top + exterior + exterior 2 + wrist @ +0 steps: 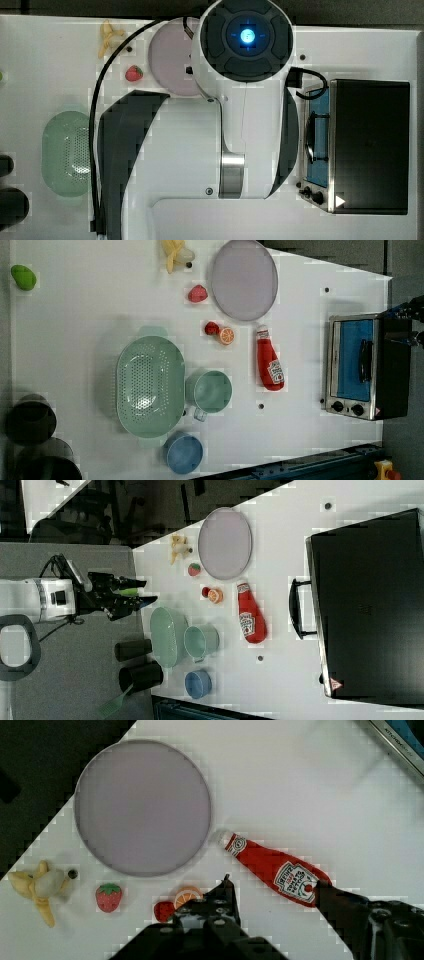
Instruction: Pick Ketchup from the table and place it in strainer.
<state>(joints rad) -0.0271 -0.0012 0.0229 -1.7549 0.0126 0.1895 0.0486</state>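
The Ketchup is a red squeeze bottle with a white cap, lying flat on the white table between the lilac plate and the toaster oven. In the wrist view the Ketchup lies below my gripper, its base end between my two dark fingers. The jaws are open and hold nothing. In the right view my gripper hangs well clear of the table. The strainer, a pale green oval perforated basin, stands empty to the left view's left of the bottle. It also shows as the strainer and the strainer.
A mint green cup touches the strainer's side, with a blue bowl beside it. An orange slice, a strawberry, a banana and the lilac plate lie nearby. The toaster oven stands beyond the bottle. Black cups stand near the strainer.
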